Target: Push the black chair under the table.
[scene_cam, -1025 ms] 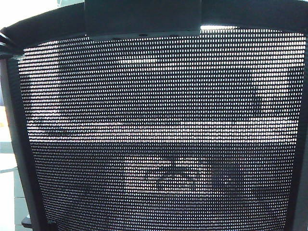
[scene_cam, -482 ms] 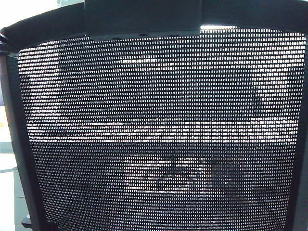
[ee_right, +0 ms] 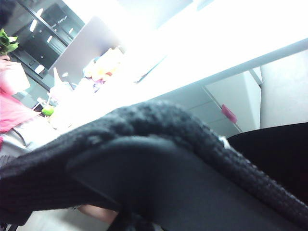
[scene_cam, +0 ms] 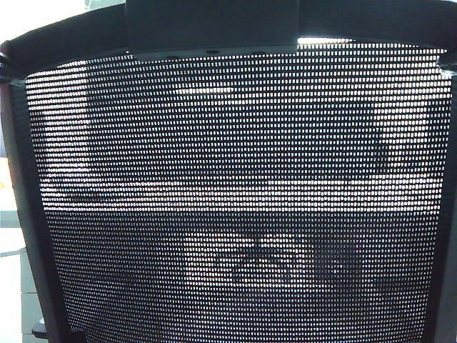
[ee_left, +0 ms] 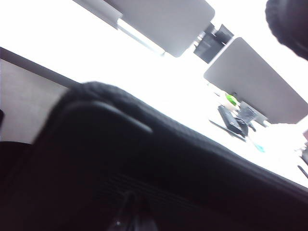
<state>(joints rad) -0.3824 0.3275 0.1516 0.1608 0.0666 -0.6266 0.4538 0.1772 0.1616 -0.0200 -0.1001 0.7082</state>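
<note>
Black mesh: the back of the black chair (scene_cam: 243, 200) fills the exterior view; pale shapes beyond it show only dimly through the weave.
Frame: a thick black rim runs along the upper edge and down both sides of the mesh; a solid rectangular plate (scene_cam: 211, 25) sits at the upper middle of the chair back.
Black chair, left wrist view: the padded, knit-covered upper edge of the black chair (ee_left: 159, 159) crosses the picture just in front of the camera.
Black chair, right wrist view: the same kind of edge of the black chair (ee_right: 159, 159) lies just in front of the camera, its coarse weave plain to see.
Table: the bright white top of the table (ee_left: 120, 72) lies just beyond the chair's upper edge; a white drawer cabinet (ee_right: 226, 103) stands beneath the table (ee_right: 240, 43) top, beyond the chair.
Table load: grey divider panels (ee_left: 255, 77), a small black item (ee_left: 233, 122) and a green item (ee_left: 232, 99) stand at the far side of the table from the chair.
Left tool: close against the chair's upper edge; its fingers are a dark blur, but its jaws are shut on nothing.
Right tool: likewise close against the chair's upper edge; jaws shut on nothing.
</note>
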